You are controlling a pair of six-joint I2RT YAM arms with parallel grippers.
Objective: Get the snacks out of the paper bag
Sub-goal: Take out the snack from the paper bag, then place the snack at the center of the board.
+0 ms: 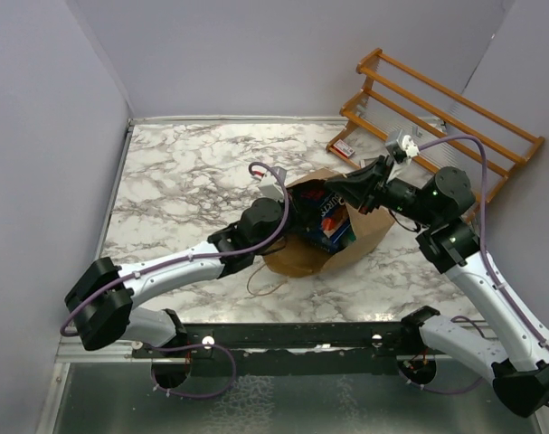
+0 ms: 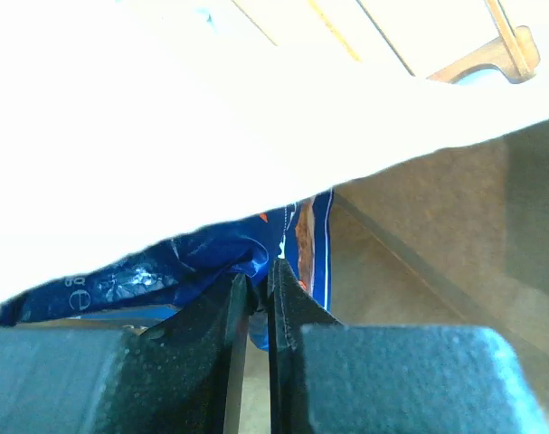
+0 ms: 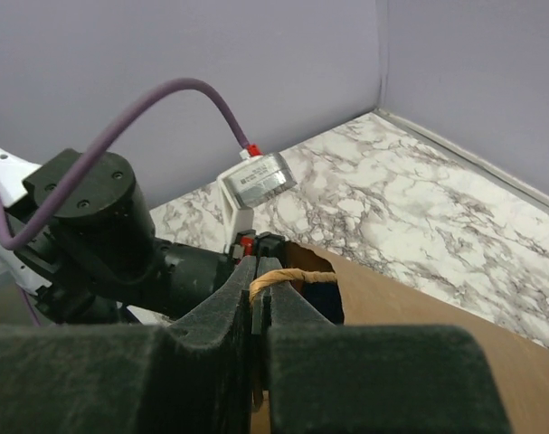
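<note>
counter (image 1: 184,181): marbled slab under the paper bag. It looks smooth, so the bag would probably slide if it were dragged rather than held.
wooden rack (image 1: 455,108): slatted, behind the paper bag and to its right, close to the right arm's elbow. A wide swing of that arm could knock it.
paper bag (image 1: 369,237): brown kraft, standing mid-counter, tipped toward the left arm, with its mouth open upward. One wall sags over the mouth. A pull that catches this wall could tear it or haul the whole bag along.
left pincer (image 2: 259,276): reached into the bag's mouth, jaws almost together with a fold of blue foil nipped between the tips. The hold is only on an edge, so slippery foil may slide free on withdrawal.
right pincer (image 3: 256,271): at the bag's upper rim, jaws closed on the handle, lifting the mouth. Letting go early would drop the wall onto the left pincer.
blue packet (image 2: 165,271): inside the bag, just within the mouth, crumpled under the paper. Other packets beside it may be dragged out or pushed deeper.
handle (image 3: 288,276): thin twisted-paper loop at the bag's rim. It could snap or tear off under a hard tug.
</note>
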